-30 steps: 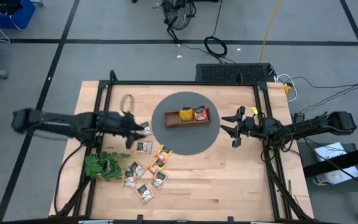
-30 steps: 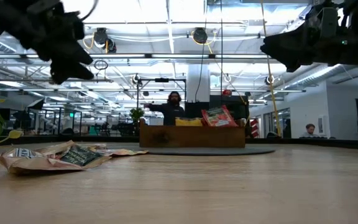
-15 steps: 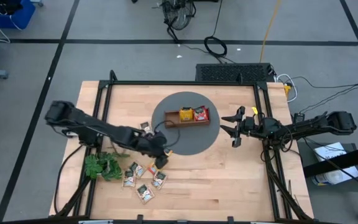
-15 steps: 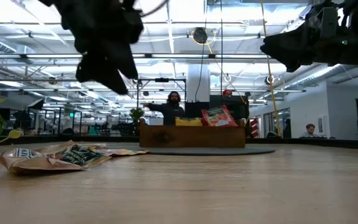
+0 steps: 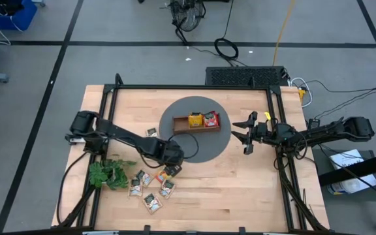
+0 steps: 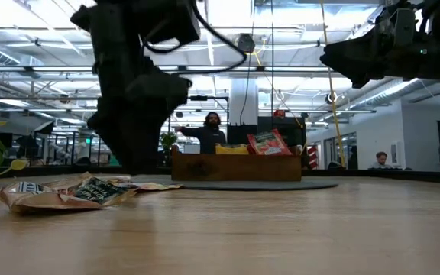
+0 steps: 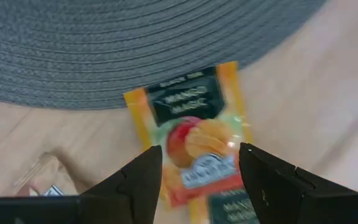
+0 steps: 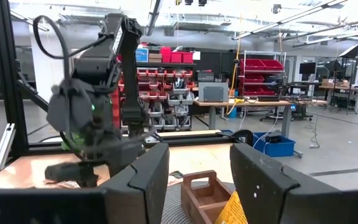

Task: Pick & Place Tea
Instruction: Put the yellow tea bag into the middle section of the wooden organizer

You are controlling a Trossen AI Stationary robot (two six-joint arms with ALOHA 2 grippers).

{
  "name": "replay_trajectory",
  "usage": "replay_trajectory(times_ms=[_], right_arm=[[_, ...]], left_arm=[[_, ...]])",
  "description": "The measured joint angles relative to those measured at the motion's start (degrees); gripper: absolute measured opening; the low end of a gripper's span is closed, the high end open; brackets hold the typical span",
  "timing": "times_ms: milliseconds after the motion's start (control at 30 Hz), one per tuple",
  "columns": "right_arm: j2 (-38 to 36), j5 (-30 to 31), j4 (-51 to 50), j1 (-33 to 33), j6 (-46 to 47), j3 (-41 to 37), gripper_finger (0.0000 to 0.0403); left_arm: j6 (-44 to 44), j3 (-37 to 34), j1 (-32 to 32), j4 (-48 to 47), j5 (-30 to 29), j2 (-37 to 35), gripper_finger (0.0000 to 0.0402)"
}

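Small square tea sachets (image 5: 150, 186) lie scattered on the wooden table near the plant sprig; in the low view they form a heap (image 6: 82, 191). My left gripper (image 5: 172, 158) is open, low over an orange-yellow mango sachet (image 7: 194, 143) that lies flat at the grey mat's near-left edge. Its fingers stand on either side of the sachet. The brown wooden tray (image 5: 196, 122) stands on the round grey mat (image 5: 204, 147) and holds yellow and red sachets. My right gripper (image 5: 241, 136) is open and empty, up in the air to the right of the mat.
A green plant sprig (image 5: 108, 173) lies near the left edge. A second orange sachet (image 7: 225, 208) lies against the first one. One sachet (image 5: 152, 132) lies apart, left of the mat. A black frame (image 5: 175, 87) rims the table. A person (image 6: 214, 131) stands in the room beyond.
My left gripper has swept from the table's left part toward the right and the near edge, then gone down over the orange sachets by the mat. The sachets and tray have stayed put.
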Motion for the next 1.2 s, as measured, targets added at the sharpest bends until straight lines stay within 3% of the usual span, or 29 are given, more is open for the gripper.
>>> replay_trajectory(times_ms=[667,800,1000,1200], right_arm=[[0.02,0.00,0.00,0.01,0.00,0.00,0.0155],[0.02,0.00,0.00,0.02,0.00,0.00,0.0155],[0.00,0.00,0.02,0.00,0.00,0.00,0.0155],[0.02,0.00,0.02,0.02,0.02,0.00,0.0155]], left_arm=[[-1.16,0.28,2.00,0.46,5.64,5.74,0.0205],[-2.92,0.26,1.89,-0.79,3.74,5.81,0.0153],[-2.55,-0.02,1.95,-0.84,2.14,5.83,0.0023],[1.06,-0.20,1.72,-1.30,2.26,4.99,0.0005]])
